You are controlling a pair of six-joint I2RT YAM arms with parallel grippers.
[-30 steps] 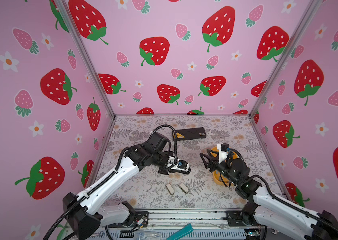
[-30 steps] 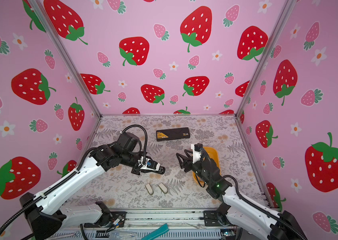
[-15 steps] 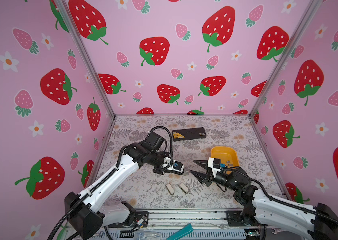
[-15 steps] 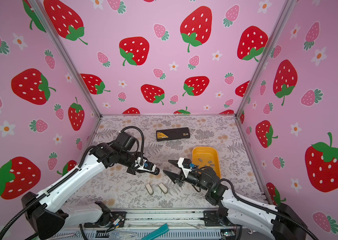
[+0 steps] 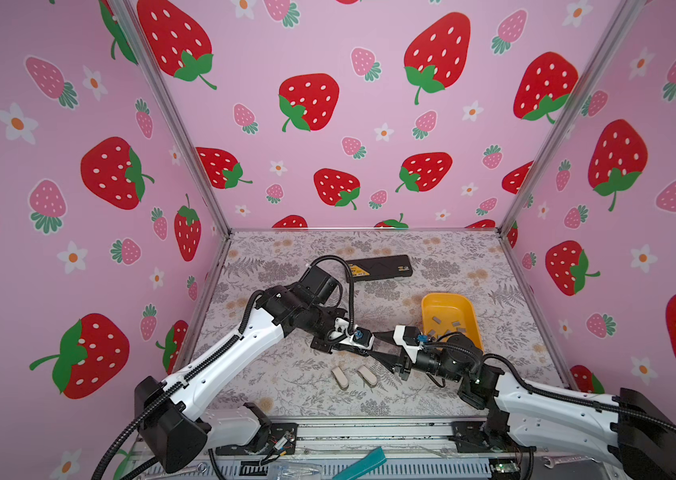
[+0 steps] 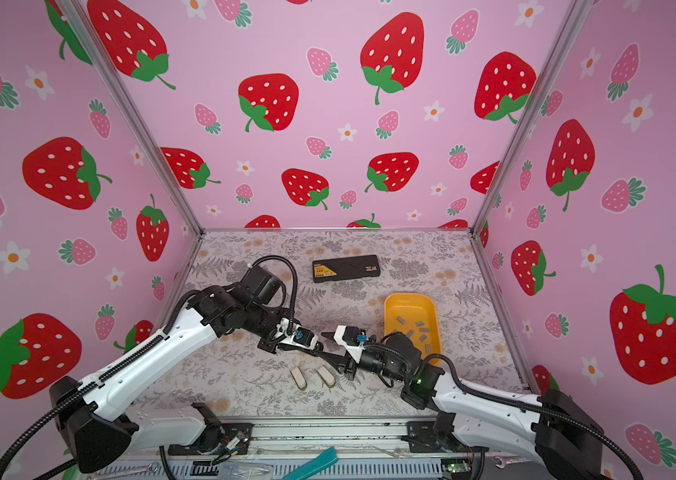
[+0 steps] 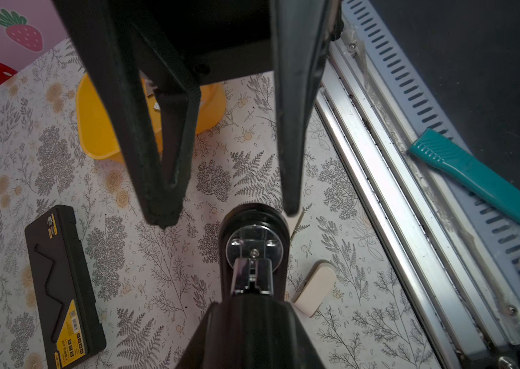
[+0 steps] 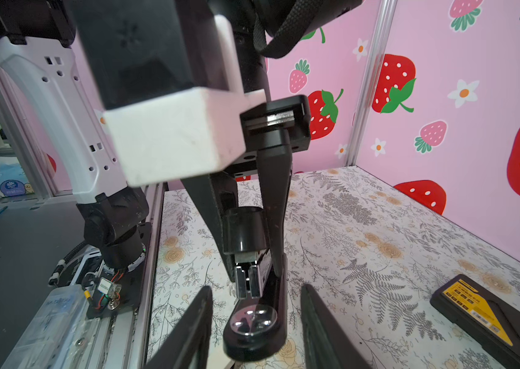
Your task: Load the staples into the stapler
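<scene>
Firmly pinched in the left hand (image 8: 255,274), the stapler (image 7: 254,246) is held up above mid-desk (image 5: 286,374); the right hand (image 7: 226,215) is spread around its front end. Staples (image 5: 446,326) lie in the yellow tray (image 5: 425,303) nearby, apart from both hands.

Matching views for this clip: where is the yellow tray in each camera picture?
In a top view: yellow tray right of centre.
In a top view: yellow tray likewise right of centre.
Left wrist: yellow tray beyond the stapler, partly hidden.
Right wrist: not in it.
Shared landmark: black box with yellow label, in all four.
</scene>
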